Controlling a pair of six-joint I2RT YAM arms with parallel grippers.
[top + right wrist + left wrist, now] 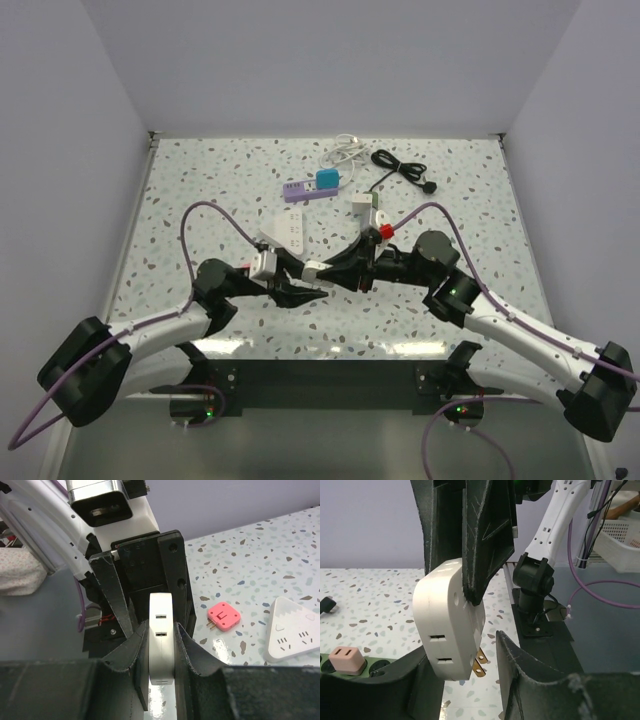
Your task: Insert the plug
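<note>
A white two-prong plug adapter is clamped flat between my right gripper's fingers, above the table's near middle. In the left wrist view the plug hangs from the right gripper's black fingers, with its brass prongs pointing down and to the right. My left gripper is open, with its jaws on either side of the plug's lower end. The right finger stands apart from the plug. A white triangular power strip lies just beyond the grippers and also shows in the right wrist view.
A pink plug lies on the table near the white strip. A purple strip with a blue plug, a white cable, a black cable and a small green-and-white adapter lie further back.
</note>
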